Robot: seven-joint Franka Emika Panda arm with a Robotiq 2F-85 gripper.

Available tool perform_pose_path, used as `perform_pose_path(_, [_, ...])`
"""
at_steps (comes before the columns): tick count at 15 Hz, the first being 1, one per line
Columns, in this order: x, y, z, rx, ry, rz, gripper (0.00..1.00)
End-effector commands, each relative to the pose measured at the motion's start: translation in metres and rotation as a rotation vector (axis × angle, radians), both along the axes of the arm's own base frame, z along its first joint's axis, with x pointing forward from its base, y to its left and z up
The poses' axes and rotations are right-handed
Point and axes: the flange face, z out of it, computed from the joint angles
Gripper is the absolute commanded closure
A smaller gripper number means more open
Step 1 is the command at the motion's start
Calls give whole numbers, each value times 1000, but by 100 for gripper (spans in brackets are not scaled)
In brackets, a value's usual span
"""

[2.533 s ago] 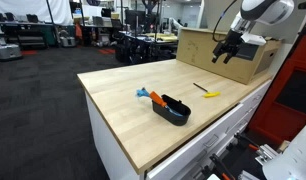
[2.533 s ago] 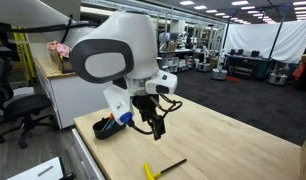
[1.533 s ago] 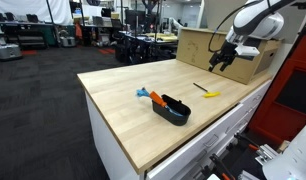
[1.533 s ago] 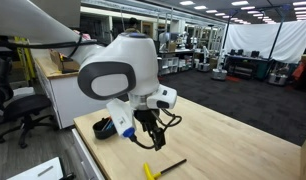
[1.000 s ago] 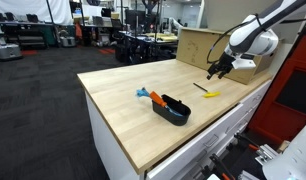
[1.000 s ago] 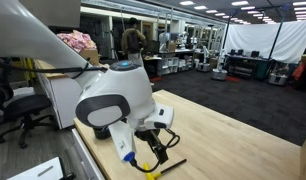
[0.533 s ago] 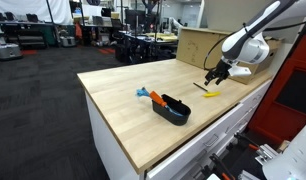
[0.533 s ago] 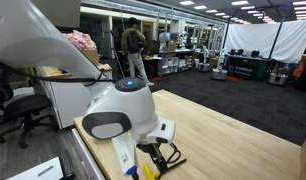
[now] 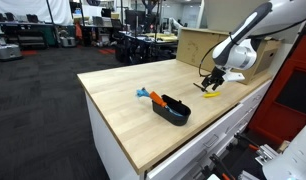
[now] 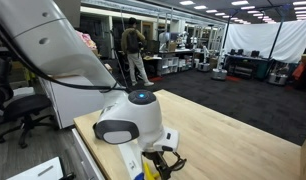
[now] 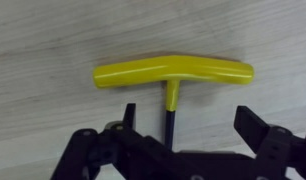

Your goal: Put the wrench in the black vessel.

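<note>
Toward the surface's [image 9: 113, 85] corner nearest the cardboard box [image 9: 198, 48], the claw [image 9: 210, 84] is low over the wood, arm reaching in from the box side. Wrist view: claw spread wide, jaws well apart, nothing gripped. One dark finger [image 11: 91, 152] sits at lower left, the other at lower right. The wrench [image 11: 173, 72] lies flat on the surface w/ its yellow T-handle crosswise ahead of the fingers. Its thin dark shaft runs back from the handle's middle into the gap between the jaws, approx. centred. Neither finger seems to touch it. Can't tell if the fingertips touch the wood.

The black vessel [image 9: 174, 108] stands nearer the surface's middle, toward the edge w/ the drawers, well apart from wrench and claw. The blue-and-orange object [image 9: 145, 95] rests partly in the vessel and sticks out over its rim, on the side away from the claw.

In an exterior view the arm's [image 10: 131, 130] white housing fills the foreground at the surface's near edge. The black claw and the yellow wrench handle show below it.
</note>
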Motion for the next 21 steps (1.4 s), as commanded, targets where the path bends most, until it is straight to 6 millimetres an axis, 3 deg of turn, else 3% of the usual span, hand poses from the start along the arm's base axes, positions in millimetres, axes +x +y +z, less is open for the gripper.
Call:
perform_pose_path(1, [12,-8,-21,-28,25,9,16])
perform_pose_path(2, [13,-9,-24,-24,34,16,26])
perform_pose_path(12, [6,-27,-19,-34,68,-70,96])
perform_pose_path(14, [5,-26,-18,-38,91,-88,100])
perform_pose_path(21, [0,-11,14,-2,189,-172,97])
